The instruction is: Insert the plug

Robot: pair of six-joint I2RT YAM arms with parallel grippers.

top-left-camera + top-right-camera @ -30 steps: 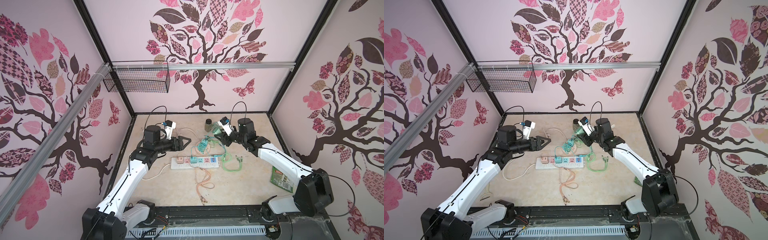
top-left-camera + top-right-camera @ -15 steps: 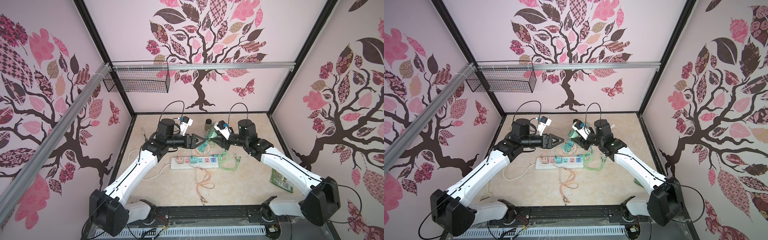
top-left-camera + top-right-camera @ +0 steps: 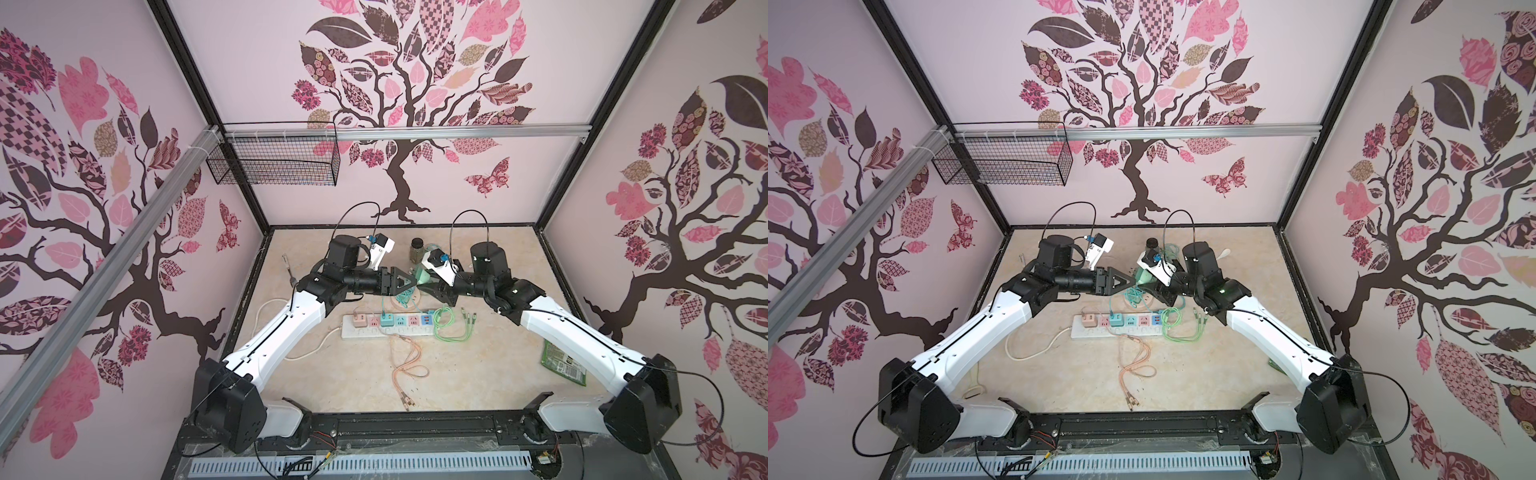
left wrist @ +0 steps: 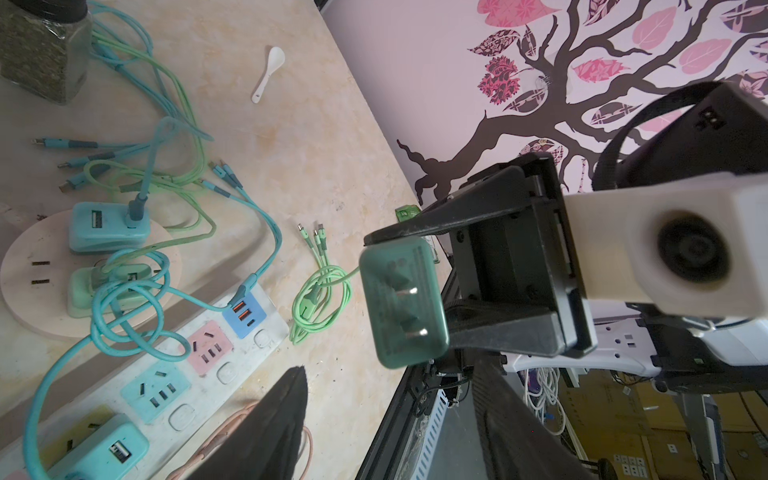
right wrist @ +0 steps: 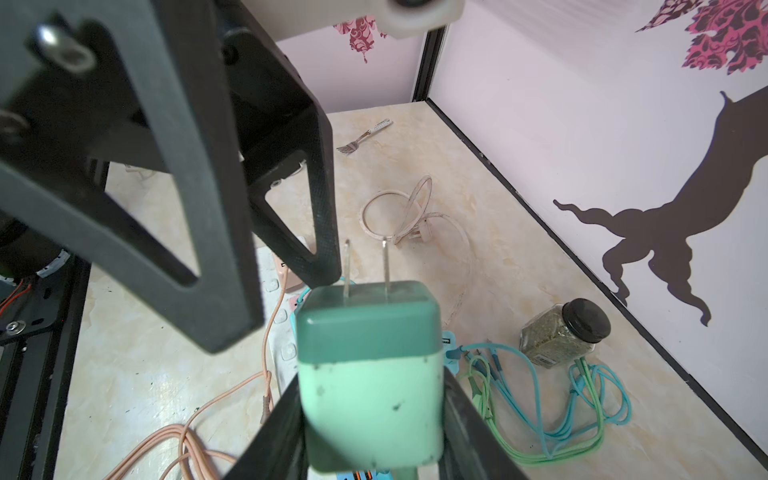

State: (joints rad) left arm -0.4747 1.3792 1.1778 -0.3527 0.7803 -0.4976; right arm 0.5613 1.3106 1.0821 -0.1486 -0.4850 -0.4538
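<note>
The plug [image 5: 370, 374] is a green charger block with two metal prongs, and my right gripper [image 5: 370, 386] is shut on its pale body. In both top views it hangs above the table's middle [image 3: 422, 276] [image 3: 1142, 276], with the prongs facing my left gripper [image 3: 411, 284] [image 3: 1133, 282]. That gripper [image 4: 395, 374] is open, and its fingertips stand at the plug's prong face [image 4: 401, 303]. One left finger [image 5: 322, 232] reaches the dark green edge beside a prong. The white power strip [image 3: 415, 330] [image 3: 1077, 331] lies below, with bare pink [image 4: 205, 347] and teal [image 4: 156, 390] sockets.
A spice jar [image 3: 417, 249] stands behind the grippers. Teal and green cables [image 5: 540, 415] tangle by the strip, and a pink cable [image 3: 405, 365] lies in front. A round wooden socket board [image 4: 25, 270] carries two chargers. A green packet [image 3: 565, 361] lies right, a fork [image 5: 363, 137] left.
My left arm swung right and forward until its gripper met the plug, and its jaws narrowed somewhat. The right gripper turned the plug toward it and kept its grip.
</note>
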